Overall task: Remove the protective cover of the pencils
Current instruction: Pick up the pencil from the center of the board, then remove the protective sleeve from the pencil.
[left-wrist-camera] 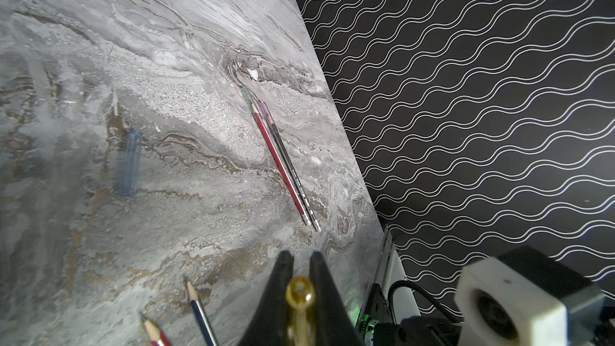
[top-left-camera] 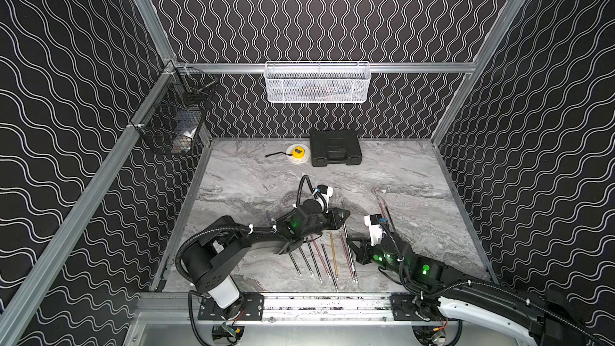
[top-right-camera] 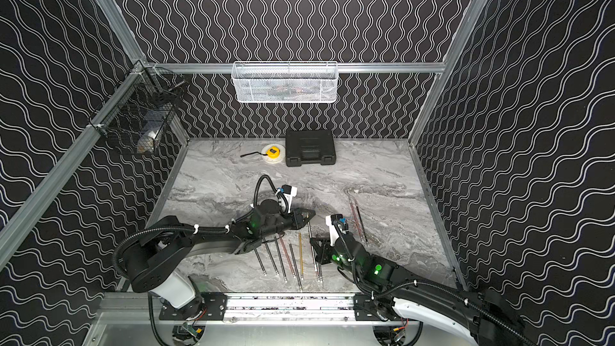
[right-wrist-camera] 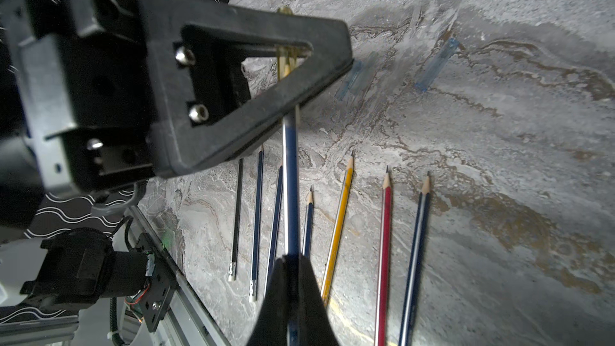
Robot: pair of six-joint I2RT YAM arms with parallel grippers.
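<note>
Lower centre in both top views, above the tabletop [top-left-camera: 416, 178], the right claw [right-wrist-camera: 293, 261] is clenched on a blue pencil [right-wrist-camera: 290, 168], and the left claw [top-left-camera: 345, 215] pinches the yellowish protective cover [left-wrist-camera: 300, 294] on its tip. The pull-off step seems in hand; next, the 2 claws should draw straight apart.

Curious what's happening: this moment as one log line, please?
left gripper: shut on yellowish cap | right gripper: shut on blue pencil | cap: on tip

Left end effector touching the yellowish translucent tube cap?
Touching. Left wrist view: left end effector is shut on the yellowish translucent tube cap, pinching both sides.
</note>
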